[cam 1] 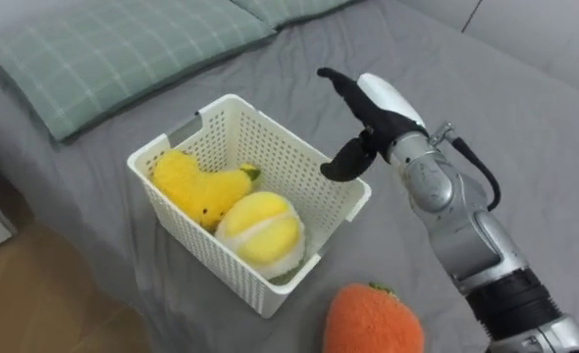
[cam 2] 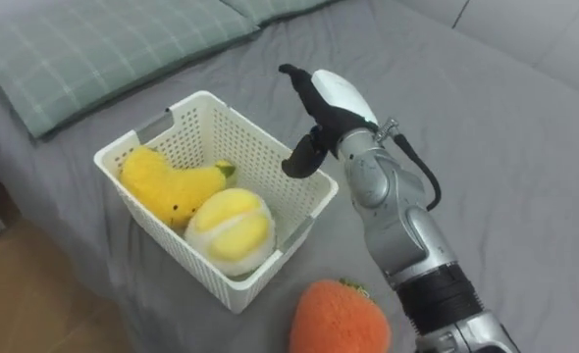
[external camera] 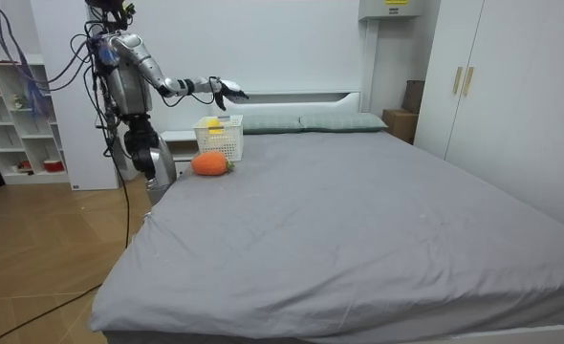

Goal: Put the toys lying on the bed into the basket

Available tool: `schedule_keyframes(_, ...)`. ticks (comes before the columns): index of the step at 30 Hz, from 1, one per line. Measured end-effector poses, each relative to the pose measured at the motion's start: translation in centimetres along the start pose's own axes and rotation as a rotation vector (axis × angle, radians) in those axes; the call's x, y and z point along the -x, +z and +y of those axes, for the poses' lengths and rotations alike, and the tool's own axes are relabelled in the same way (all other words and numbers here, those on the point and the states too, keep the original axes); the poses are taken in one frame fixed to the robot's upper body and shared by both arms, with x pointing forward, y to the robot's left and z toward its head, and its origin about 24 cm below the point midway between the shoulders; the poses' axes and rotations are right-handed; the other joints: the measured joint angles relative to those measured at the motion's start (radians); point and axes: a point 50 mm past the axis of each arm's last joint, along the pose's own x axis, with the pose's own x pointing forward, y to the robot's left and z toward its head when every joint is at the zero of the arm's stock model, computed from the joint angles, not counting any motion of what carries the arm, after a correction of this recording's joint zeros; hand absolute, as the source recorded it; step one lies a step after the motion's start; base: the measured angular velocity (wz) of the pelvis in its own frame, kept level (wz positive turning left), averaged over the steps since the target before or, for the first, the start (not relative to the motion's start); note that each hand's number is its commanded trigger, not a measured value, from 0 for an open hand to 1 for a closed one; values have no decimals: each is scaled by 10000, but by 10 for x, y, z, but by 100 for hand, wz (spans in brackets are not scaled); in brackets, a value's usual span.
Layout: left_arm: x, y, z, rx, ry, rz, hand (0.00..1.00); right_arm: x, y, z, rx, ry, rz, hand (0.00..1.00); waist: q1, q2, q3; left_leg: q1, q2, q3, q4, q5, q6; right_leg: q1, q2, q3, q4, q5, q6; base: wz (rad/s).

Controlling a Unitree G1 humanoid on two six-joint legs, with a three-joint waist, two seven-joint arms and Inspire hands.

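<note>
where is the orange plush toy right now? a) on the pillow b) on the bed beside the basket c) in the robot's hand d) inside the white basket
b: the orange plush toy lies on the grey bed just outside the white basket, and the right hand is open and empty.

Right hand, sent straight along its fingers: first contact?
Likely nothing near. The right hand is open over the white basket, fingers aimed across the grey sheet toward the farther green pillow. That pillow looks like first contact, though height is unclear.
</note>
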Motion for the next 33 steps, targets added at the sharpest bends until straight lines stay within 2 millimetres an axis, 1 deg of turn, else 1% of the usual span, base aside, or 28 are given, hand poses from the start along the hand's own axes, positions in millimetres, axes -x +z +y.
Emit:
schedule_keyframes(1,0,-1,-1,88,-41,-47,0,3,-2,-2,-235,-209,6,0,-87,78,-24,-1,22,120,-13,-14,19,-49,10,142,-2,5,4,-22)
schedule_keyframes(2,1,-2,-2,108,-49,-27,0,4,-3,-3,-369,-272,-1,0,-198,108,-54,2,26,148,-13,-14,21,-71,9,143,-1,9,7,-21)
schedule_keyframes(3,1,-4,-3,90,-58,15,0,6,-6,-5,-643,-421,23,0,-421,172,-107,21,62,283,-24,-23,39,-95,3,156,1,18,12,-27)
schedule_keyframes(4,1,-8,-5,32,-108,112,0,10,-10,-6,-941,-563,66,0,-471,229,-129,133,102,470,-122,-31,51,-104,10,290,1,19,14,-35)
schedule_keyframes(5,1,-11,-6,38,-117,195,0,11,-12,-5,-1069,-585,97,0,-485,251,-147,193,130,574,-190,-32,52,-103,24,392,-4,20,15,-49)
schedule_keyframes(6,1,-14,-7,43,-94,313,0,15,-17,-4,-1373,-635,195,0,-576,263,-159,313,169,714,-277,-35,54,-83,41,496,-14,24,14,-35)
schedule_keyframes(7,1,-16,-8,81,-109,347,0,20,-24,-3,-1708,-688,365,0,-786,263,-178,378,180,740,-340,-36,54,-60,52,579,-20,24,14,-23)
schedule_keyframes(8,1,-16,-8,85,-122,337,0,22,-28,-3,-1814,-730,459,0,-866,263,-186,388,182,750,-354,-36,54,-62,52,600,-21,24,14,-15)
schedule_keyframes(9,1,-15,-9,96,-160,284,0,25,-35,-4,-2145,-833,690,0,-1058,273,-186,424,212,870,-387,-45,61,-88,61,670,-16,24,13,-23)
schedule_keyframes(10,1,-15,-11,102,-199,267,0,29,-42,-5,-2373,-943,910,0,-1215,302,-204,442,235,978,-392,-75,67,-108,72,752,-14,30,8,-26)
schedule_keyframes(11,1,-15,-11,104,-217,258,0,32,-46,-5,-2493,-993,1020,0,-1295,318,-216,462,245,1018,-393,-88,71,-107,84,815,-5,34,6,-33)
schedule_keyframes(12,1,-17,-12,127,-250,295,0,36,-51,-5,-2627,-1035,1198,0,-1372,355,-238,533,292,1195,-410,-135,72,-108,113,981,7,37,3,-41)
schedule_keyframes(13,1,-18,-12,199,-265,327,0,39,-55,-5,-2672,-1043,1287,0,-1526,370,-250,601,342,1335,-411,-183,61,-102,152,1112,5,64,-23,-42)
schedule_keyframes(14,1,-19,-12,269,-264,326,0,40,-56,-5,-2758,-1069,1307,0,-1598,373,-247,632,366,1393,-412,-199,58,-85,163,1128,5,70,-31,-38)
schedule_keyframes(16,0,-17,-11,474,-280,227,0,44,-60,-6,-2982,-1132,1382,0,-1860,391,-246,703,457,1644,-421,-275,37,-60,222,1220,4,98,-57,-30)
schedule_keyframes(17,0,-16,-11,473,-271,195,0,45,-61,-7,-3020,-1144,1405,0,-1900,395,-247,714,494,1716,-420,-294,26,-64,246,1231,0,116,-78,-31)
schedule_keyframes(19,0,-14,-10,468,-256,112,0,46,-62,-7,-3118,-1156,1438,0,-2180,403,-247,729,570,1860,-374,-377,-11,-70,300,1236,-8,135,-101,-24)
schedule_keyframes(21,0,-13,-9,473,-244,84,0,47,-64,-6,-3155,-1139,1488,0,-2205,431,-239,790,656,2055,-382,-440,-44,-78,361,1236,-9,165,-141,-27)
schedule_keyframes(23,0,-14,-9,597,-279,128,0,49,-65,-4,-3327,-1023,1542,0,-2269,436,-242,850,709,2130,-382,-491,-81,-61,409,1232,-9,168,-145,-20)
schedule_keyframes(24,0,-16,-10,611,-314,196,0,50,-67,-3,-3410,-976,1576,0,-2389,443,-242,851,723,2146,-382,-495,-87,-70,420,1231,-20,168,-145,-5)
schedule_keyframes(25,0,-17,-11,599,-341,223,0,52,-69,-1,-3430,-916,1657,0,-2419,470,-236,863,739,2204,-386,-498,-93,-86,431,1251,-29,168,-145,-7)
schedule_keyframes(27,0,-18,-11,595,-349,229,0,55,-72,3,-3451,-788,1812,0,-2414,508,-250,875,757,2280,-405,-504,-99,-145,448,1320,-27,169,-146,-12)
schedule_keyframes(28,0,-17,-12,580,-353,212,0,57,-74,5,-3471,-701,1891,0,-2411,544,-234,875,766,2326,-414,-504,-99,-165,458,1375,-29,171,-150,-12)
schedule_keyframes(33,0,-19,-13,699,-426,235,0,67,-82,16,-3802,-448,2148,0,-2428,635,-216,921,800,2388,-443,-515,-116,-170,498,1471,-30,178,-161,-5)
